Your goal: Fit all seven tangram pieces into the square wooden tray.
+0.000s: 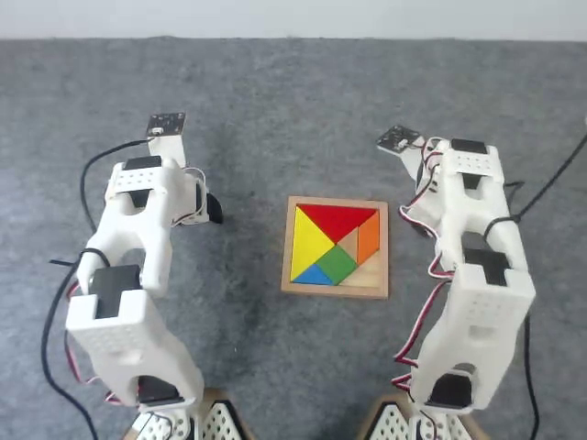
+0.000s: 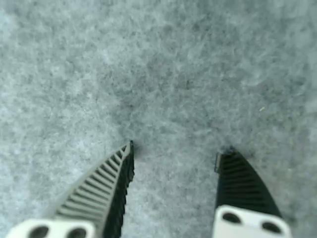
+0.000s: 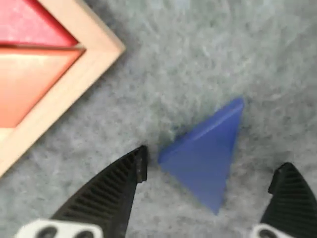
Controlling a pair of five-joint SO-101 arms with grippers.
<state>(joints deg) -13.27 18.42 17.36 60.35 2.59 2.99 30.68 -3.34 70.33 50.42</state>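
Your right gripper [image 3: 213, 166] is spread wide, low over the grey table [image 1: 275, 110]. The loose blue triangle [image 3: 203, 148] lies flat between its two fingers. One fingertip is just beside a corner of that triangle, and the other is a little apart from it. The triangle rests on the table near the far right corner of the tray [image 1: 336, 201] and does not touch it.

Your left gripper [image 2: 177, 151] is spread too, over grey table on the left side, apart from the tray.

The tray sits near the middle of the table, between the left arm [image 1: 138, 238] and the right arm [image 1: 477, 229]. Count what is in it: one red triangle [image 1: 336, 220], one yellow triangle [image 1: 309, 243], one orange piece [image 1: 368, 240], one green square [image 1: 337, 264] and one small blue triangle [image 1: 313, 274]. That makes five coloured pieces, packed side by side. A pale patch [image 1: 347, 240] sits between red and orange; you cannot tell if it is a piece or bare wood. The tray's near right corner shows bare wood [image 1: 371, 275]. Wires [image 1: 424, 321] hang along both arms.
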